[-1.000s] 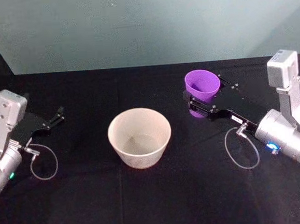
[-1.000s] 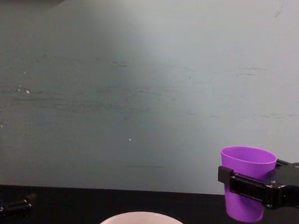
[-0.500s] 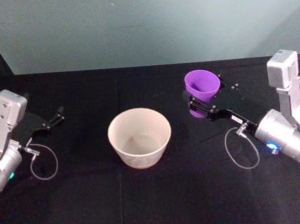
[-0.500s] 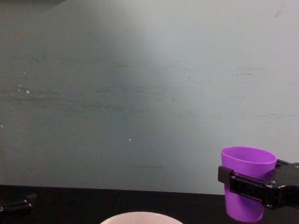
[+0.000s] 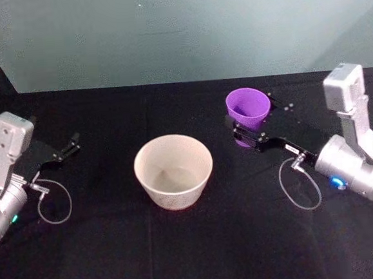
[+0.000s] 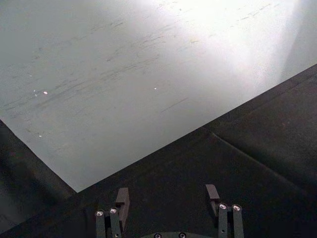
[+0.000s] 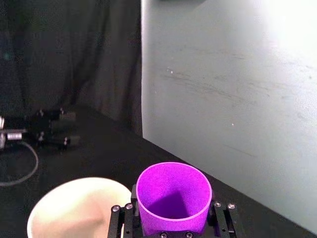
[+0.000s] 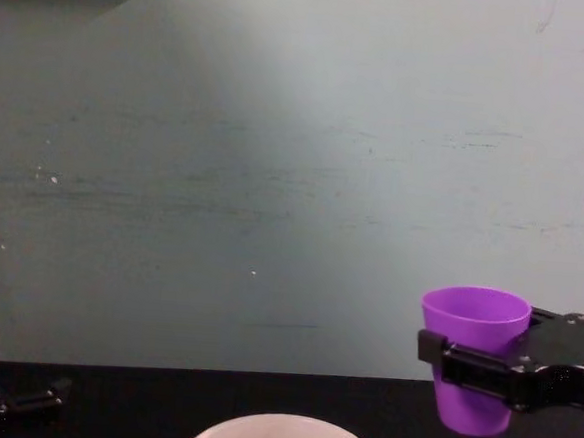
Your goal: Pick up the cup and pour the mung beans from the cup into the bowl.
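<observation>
The purple cup [image 5: 248, 110] stands upright in my right gripper [image 5: 242, 130], which is shut on it and holds it off the black table, to the right of the bowl [image 5: 173, 171]. From the side the cup [image 8: 472, 357] hangs above table level with the black fingers [image 8: 462, 363] clamped round its middle. In the right wrist view the cup [image 7: 173, 198] sits between the fingers, its inside in shadow, and the bowl [image 7: 74, 210] lies just left of it. I cannot make out the mung beans. My left gripper [image 5: 71, 146] rests open at the far left.
Black cloth [image 5: 194, 242] covers the table up to a pale green wall [image 5: 178, 30]. Grey cable loops [image 5: 52, 202] [image 5: 300, 185] hang by the left arm and the right arm. The bowl's rim [image 8: 282, 431] shows at the chest view's lower edge.
My right gripper has carried the cup a little to the left, toward the bowl, and kept it upright. The left arm has not moved.
</observation>
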